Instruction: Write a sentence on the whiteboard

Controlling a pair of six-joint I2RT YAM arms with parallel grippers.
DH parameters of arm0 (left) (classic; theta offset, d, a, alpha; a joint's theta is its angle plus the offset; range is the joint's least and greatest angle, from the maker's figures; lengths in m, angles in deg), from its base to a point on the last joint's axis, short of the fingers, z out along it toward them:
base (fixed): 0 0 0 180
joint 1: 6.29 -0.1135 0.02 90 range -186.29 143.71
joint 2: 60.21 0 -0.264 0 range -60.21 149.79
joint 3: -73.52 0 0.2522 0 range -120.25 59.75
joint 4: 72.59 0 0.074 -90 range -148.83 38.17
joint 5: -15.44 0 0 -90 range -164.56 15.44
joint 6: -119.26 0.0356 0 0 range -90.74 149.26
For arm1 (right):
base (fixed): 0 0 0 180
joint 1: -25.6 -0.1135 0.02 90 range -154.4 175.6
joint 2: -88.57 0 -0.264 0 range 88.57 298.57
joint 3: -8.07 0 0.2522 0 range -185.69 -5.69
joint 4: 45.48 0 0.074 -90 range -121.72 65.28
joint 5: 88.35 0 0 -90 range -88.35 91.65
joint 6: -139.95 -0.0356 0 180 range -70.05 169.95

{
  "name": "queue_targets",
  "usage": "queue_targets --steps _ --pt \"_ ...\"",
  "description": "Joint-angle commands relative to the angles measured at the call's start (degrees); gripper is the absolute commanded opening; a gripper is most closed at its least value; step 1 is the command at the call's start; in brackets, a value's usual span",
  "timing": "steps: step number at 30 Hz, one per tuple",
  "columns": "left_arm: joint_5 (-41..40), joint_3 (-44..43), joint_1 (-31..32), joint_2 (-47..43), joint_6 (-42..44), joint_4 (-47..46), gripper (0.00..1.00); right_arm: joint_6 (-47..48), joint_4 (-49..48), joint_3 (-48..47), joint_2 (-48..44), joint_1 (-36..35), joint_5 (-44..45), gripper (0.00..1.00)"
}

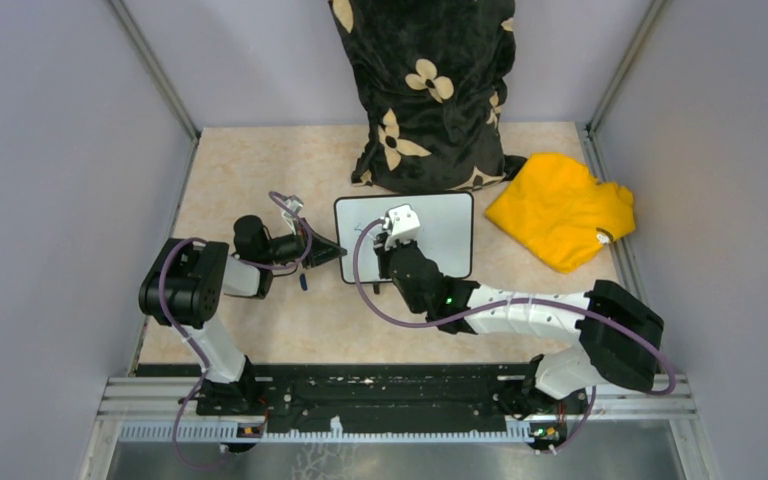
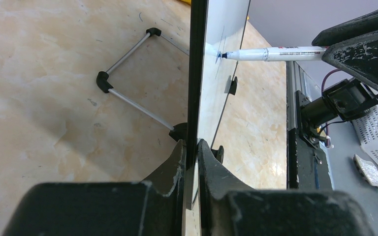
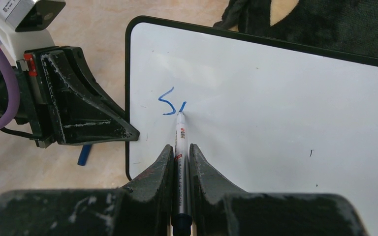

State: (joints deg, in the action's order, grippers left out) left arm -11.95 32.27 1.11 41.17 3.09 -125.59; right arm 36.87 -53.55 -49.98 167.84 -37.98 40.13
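Bases of both arms sit at the near edge of the surface (image 1: 260,340), and purple cables (image 1: 400,310) loop from them toward the wrists. A little farther in, a small blue stick-like piece (image 1: 303,282) lies on the surface just beside the left claw (image 1: 335,250), apart from the board.

The left claw is clenched on the left edge of the whiteboard (image 1: 440,235); in the left wrist view the dark frame of the board sits tight between its two fingers. The right claw (image 3: 179,150) comes from the near right side and is clenched around a white marker (image 3: 181,142), whose tip touches the board. The right wrist with its white camera box (image 1: 400,222) hangs over the middle part of the board and hides that part from above.

The whiteboard stands in the middle of the surface, between the two claws. On its back side a thin wire frame (image 2: 128,73) with black corners rests on the surface. Of the sentence (image 3: 170,104), only a blue "S" and one short stroke beside it are written, near the left edge, and the marker tip is at the end of that stroke.

Behind the board, a black bag with pale flowers (image 1: 430,90) stands against the back wall, close to the far edge of the board. A yellow cloth (image 1: 560,208) lies crumpled to the right of the board, near it but not touching.
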Motion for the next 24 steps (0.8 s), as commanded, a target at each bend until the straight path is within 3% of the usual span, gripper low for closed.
queue_targets --steps 1,24 --pt "0.94 -0.55 0.32 1.06 0.16 -0.48 0.0 0.91 -2.61 -1.97 -2.14 1.61 2.93 0.0" --pt "1.07 -0.63 0.34 1.09 0.07 -0.39 0.0 -0.51 1.25 1.23 -4.8 2.14 2.48 0.0"
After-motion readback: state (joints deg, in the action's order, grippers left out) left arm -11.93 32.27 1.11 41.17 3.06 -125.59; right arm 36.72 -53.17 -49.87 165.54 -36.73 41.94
